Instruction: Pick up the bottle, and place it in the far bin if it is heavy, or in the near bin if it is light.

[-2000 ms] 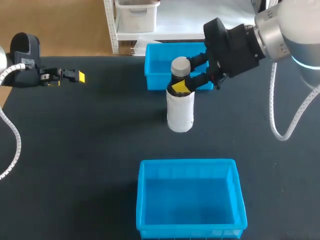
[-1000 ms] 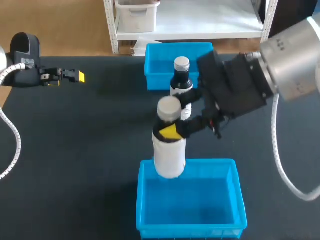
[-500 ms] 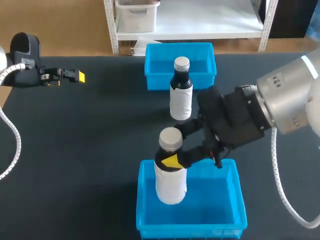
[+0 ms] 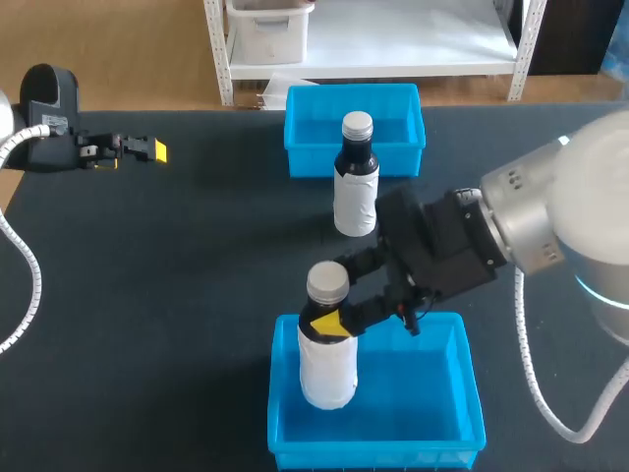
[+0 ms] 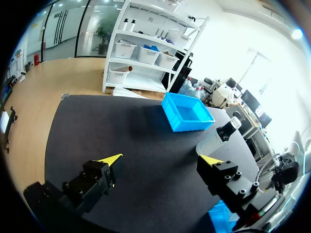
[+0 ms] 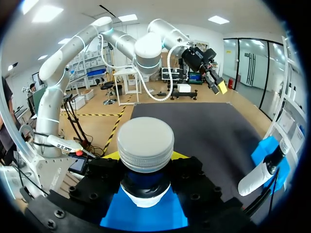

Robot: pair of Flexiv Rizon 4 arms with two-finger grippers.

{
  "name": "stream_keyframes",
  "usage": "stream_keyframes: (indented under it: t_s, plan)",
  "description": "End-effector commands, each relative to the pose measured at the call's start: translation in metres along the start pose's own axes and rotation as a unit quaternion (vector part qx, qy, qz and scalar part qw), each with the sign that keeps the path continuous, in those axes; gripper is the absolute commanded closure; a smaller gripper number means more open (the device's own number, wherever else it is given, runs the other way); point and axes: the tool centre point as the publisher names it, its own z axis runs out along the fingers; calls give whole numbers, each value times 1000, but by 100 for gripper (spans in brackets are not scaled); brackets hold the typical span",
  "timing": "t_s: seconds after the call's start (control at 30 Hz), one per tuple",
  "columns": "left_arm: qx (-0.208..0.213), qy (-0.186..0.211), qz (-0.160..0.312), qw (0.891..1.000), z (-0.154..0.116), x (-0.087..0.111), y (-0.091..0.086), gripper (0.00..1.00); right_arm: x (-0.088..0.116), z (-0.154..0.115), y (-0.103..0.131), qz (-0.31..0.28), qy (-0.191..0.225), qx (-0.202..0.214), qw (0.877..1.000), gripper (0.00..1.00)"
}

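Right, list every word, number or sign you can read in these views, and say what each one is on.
Nothing can be read in any view.
White label on the held bottle: no print shows.
White label on the standing bottle: no print shows.
Small white sticker on the left arm: too small to read.

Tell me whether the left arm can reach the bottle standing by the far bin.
Probably yes: bare table lies between the open left pincer and that bottle; the right arm is over the near bin.
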Motion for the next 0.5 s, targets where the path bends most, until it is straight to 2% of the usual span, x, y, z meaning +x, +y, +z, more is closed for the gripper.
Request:
stream_keyframes:
  t_s: [0.03,0.5]
  plan:
    - [0,0,0,1000,0,0,0,0,6,6,-5,-1,-3,-3,1000,100]
    - [0,0,0,1000,0,0,0,0,21,13,-6,5,4,-8,1000,100]
